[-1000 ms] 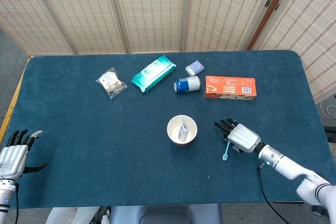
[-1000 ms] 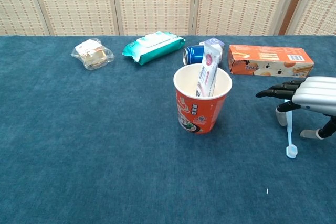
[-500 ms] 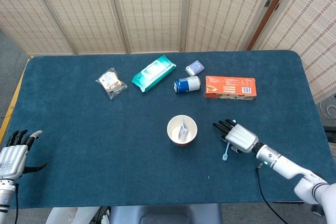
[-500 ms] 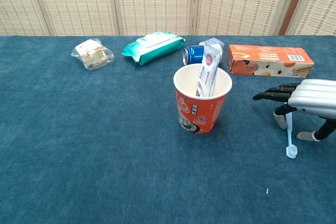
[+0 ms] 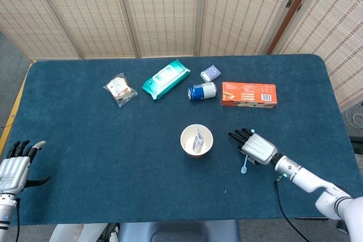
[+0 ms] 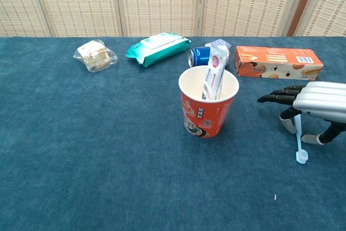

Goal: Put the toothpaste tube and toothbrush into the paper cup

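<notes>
The paper cup stands upright mid-table, orange-red outside and white inside. The toothpaste tube leans inside it, its top poking above the rim. A pale blue toothbrush lies on the cloth to the cup's right. My right hand hovers low over the brush's handle, fingers stretched toward the cup and thumb down near the cloth; it covers the handle's far end. My left hand hovers at the table's near left corner, fingers apart and holding nothing.
Along the back lie an orange carton, a blue can on its side, a small pale packet, a teal wipes pack and a clear snack bag. Blue cloth covers the table.
My right hand has crept slightly left toward the cup over the toothbrush. The brush, the cup and my left hand have stayed put.
</notes>
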